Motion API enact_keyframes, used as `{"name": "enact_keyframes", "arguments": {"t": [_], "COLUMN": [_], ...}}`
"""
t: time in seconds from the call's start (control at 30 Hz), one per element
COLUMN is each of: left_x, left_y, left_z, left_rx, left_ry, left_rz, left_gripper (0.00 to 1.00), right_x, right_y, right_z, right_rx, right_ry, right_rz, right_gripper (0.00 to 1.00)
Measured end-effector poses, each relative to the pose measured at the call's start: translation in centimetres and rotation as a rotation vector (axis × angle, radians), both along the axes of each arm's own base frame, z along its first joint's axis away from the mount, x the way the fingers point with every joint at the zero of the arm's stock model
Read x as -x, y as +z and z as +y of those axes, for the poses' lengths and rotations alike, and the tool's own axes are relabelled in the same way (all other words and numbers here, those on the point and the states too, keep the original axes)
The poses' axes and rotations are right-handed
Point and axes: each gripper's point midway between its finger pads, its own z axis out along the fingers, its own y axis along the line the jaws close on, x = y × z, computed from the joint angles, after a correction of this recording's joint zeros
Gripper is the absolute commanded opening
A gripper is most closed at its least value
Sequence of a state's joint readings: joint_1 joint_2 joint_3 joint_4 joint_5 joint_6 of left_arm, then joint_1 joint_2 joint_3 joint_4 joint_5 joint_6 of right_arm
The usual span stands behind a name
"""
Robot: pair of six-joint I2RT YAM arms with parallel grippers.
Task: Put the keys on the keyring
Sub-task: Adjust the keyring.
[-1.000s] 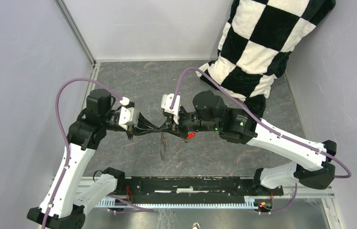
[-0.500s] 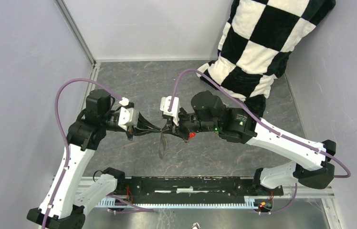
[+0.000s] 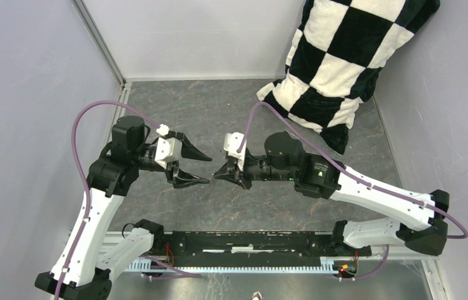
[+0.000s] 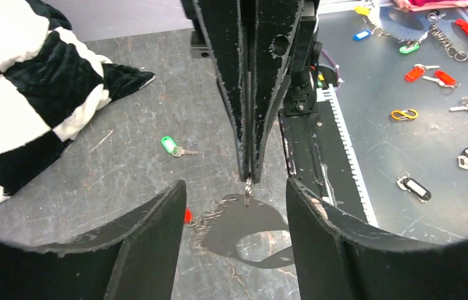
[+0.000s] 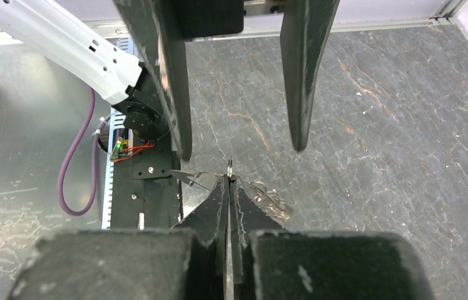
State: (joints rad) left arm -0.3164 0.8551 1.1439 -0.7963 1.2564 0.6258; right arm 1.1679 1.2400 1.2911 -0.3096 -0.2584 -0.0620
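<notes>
In the left wrist view the grey oval keyring dangles blurred high above the table. A red key lies on the table below, to the left, half hidden by my left finger. My right gripper is shut on a small metal link at the keyring's top. The same link pokes out of that gripper's tips in the right wrist view. My left gripper is open, its fingers either side of the keyring and clear of it. The green key lies on the table behind. From above, both grippers face tip to tip.
A black-and-white checkered cushion leans in the far right corner. Walls close in the table on the left, right and back. The black base rail runs along the near edge. Beyond it a metal surface holds several spare keys and tags.
My left gripper has opened and let go of the keyring. The right gripper has barely moved, still shut on it.
</notes>
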Motion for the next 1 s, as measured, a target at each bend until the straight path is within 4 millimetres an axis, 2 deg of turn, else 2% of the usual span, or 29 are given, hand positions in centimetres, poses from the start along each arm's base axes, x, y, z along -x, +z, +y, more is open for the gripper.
{"name": "enact_keyframes", "arguments": {"t": [0.07, 0.13, 0.27, 0.33, 0.43, 1.0], "left_x": [-0.1, -0.3, -0.1, 0.1, 0.4, 1.8], "left_y": [0.3, 0.7, 1.7, 2.0, 2.1, 2.6], "left_z": [0.0, 0.0, 0.0, 0.0, 0.0, -0.1], "left_rx": [0.003, 0.009, 0.032, 0.039, 0.044, 0.068], "left_ry": [0.01, 0.029, 0.044, 0.045, 0.039, -0.033], "left_rz": [0.013, 0.019, 0.015, 0.012, 0.021, 0.08], "left_gripper": [0.64, 0.58, 0.41, 0.39, 0.37, 0.24], "right_x": [0.2, 0.5, 1.1, 1.3, 1.5, 1.6], "right_y": [-0.3, 0.0, 2.1, 3.5, 4.5, 4.8], "right_z": [-0.6, -1.3, -2.4, -2.6, -2.7, -1.1], "right_rx": [-0.042, -0.1, -0.237, -0.314, -0.396, -0.549], "right_ry": [-0.008, -0.012, -0.014, -0.014, -0.009, 0.014], "right_rz": [0.0, -0.011, -0.031, -0.044, -0.043, 0.03], "right_gripper": [0.0, 0.0, 0.0, 0.0, 0.0, 0.01]}}
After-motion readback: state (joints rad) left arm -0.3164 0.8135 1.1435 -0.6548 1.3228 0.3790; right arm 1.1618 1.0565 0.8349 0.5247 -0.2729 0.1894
